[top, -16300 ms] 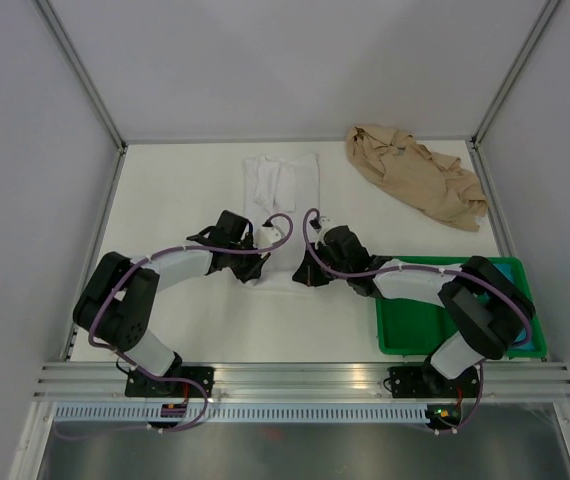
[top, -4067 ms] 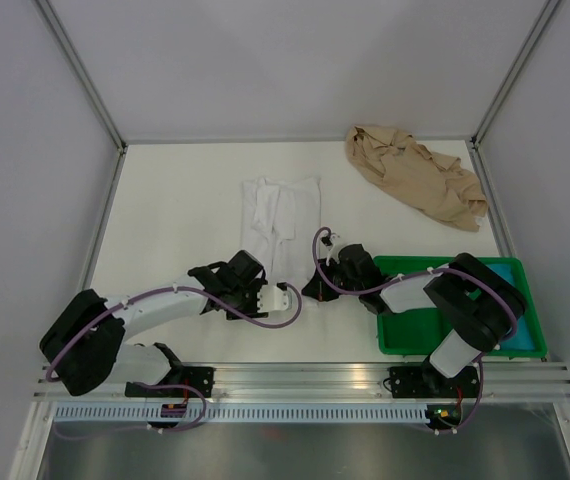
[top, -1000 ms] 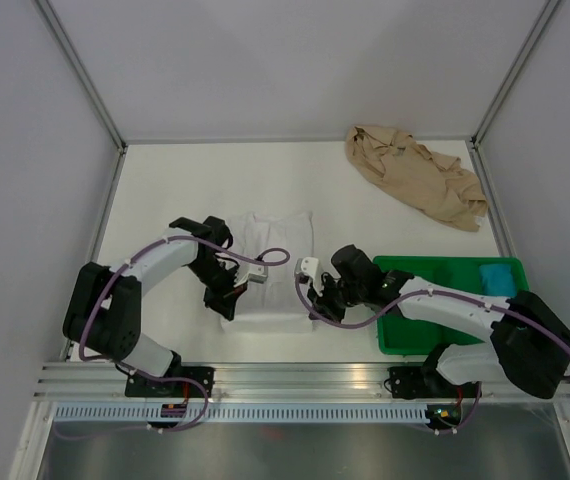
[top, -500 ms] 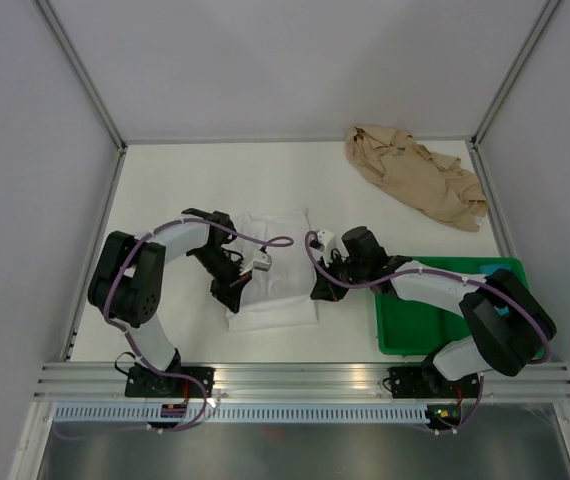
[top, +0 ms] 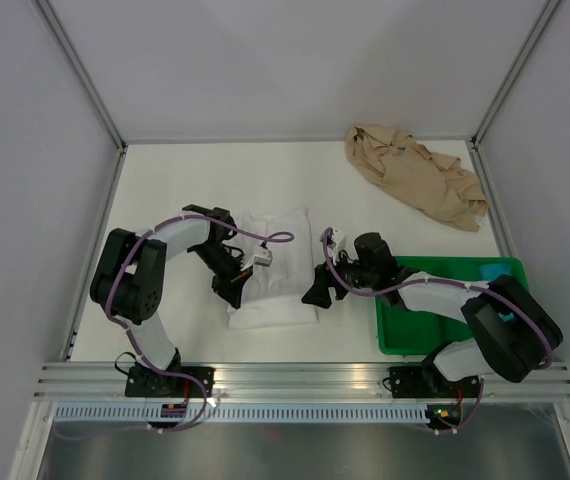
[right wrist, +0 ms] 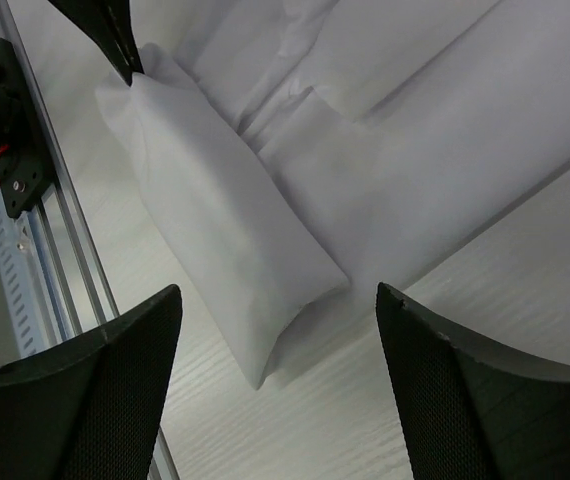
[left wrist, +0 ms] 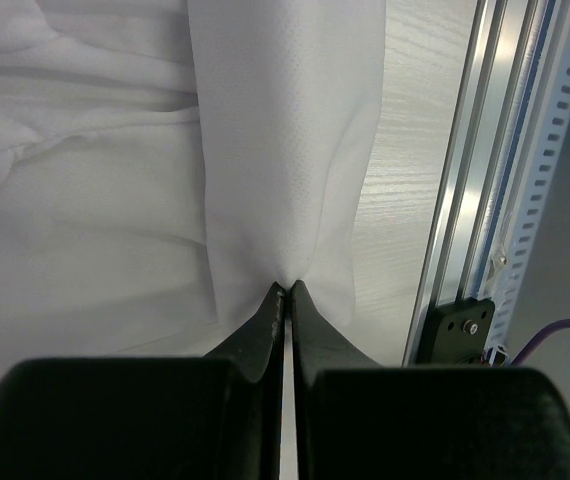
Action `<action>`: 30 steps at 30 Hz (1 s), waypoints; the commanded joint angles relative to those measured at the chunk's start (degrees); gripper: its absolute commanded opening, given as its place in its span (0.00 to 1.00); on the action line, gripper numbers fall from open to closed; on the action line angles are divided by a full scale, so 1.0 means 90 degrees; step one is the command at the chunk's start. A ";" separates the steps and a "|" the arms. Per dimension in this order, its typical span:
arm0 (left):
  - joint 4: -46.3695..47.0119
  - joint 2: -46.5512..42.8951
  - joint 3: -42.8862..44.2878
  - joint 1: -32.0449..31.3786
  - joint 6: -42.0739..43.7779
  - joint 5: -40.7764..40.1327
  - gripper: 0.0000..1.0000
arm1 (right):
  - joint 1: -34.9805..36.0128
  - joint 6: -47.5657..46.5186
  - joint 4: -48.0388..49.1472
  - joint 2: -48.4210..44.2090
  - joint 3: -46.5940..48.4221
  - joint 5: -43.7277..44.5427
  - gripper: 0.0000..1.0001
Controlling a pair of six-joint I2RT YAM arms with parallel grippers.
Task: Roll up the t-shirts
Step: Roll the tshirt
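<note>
**Top external: left gripper [top: 233,292] pinched the white t-shirt [top: 273,270], right gripper [top: 317,292] stood open**

Top external showed the white t-shirt lying folded on the table [top: 175,190] between both arms, with the tan t-shirt [top: 415,180] crumpled in the far right corner. Left wrist showed the jaws shut on a fold of white cloth near the front rail [left wrist: 465,200]. Right wrist showed fingers [right wrist: 75,390] spread wide over the shirt's folded near end, holding nothing.
</note>
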 commanded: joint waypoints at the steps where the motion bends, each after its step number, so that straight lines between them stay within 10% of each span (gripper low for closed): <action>1: 0.0068 -0.0044 0.0108 0.0026 0.0006 0.0234 0.02 | 0.0053 0.0772 0.1005 0.0501 -0.0152 -0.0290 0.83; 6: 0.0156 -0.0064 0.0079 0.0026 -0.0082 0.0117 0.02 | 0.0239 0.1048 0.1455 0.1048 -0.0259 -0.0193 0.60; 10: 0.0457 -0.0180 0.0050 0.0036 -0.0432 -0.0078 0.12 | 0.0220 0.1214 0.1495 0.1049 -0.0299 0.0042 0.01; 13: 0.0818 -0.0502 -0.0019 0.0124 -0.0735 -0.0059 0.37 | 0.0220 0.1380 0.1466 0.1059 -0.0299 0.0120 0.00; 22: 0.1756 -0.1587 -0.0985 0.0154 -0.1224 -0.0371 0.63 | 0.0210 0.1976 0.1593 0.1059 -0.0543 0.0559 0.00; 26: 0.2185 -0.1431 -0.1171 0.0134 -0.1575 -0.0664 0.56 | 0.0210 0.1995 0.1505 0.1029 -0.0562 0.0705 0.00; 30: 0.2645 -0.1158 -0.1123 0.0134 -0.2132 -0.0839 0.17 | 0.0210 0.2054 0.1407 0.1020 -0.0543 0.0803 0.03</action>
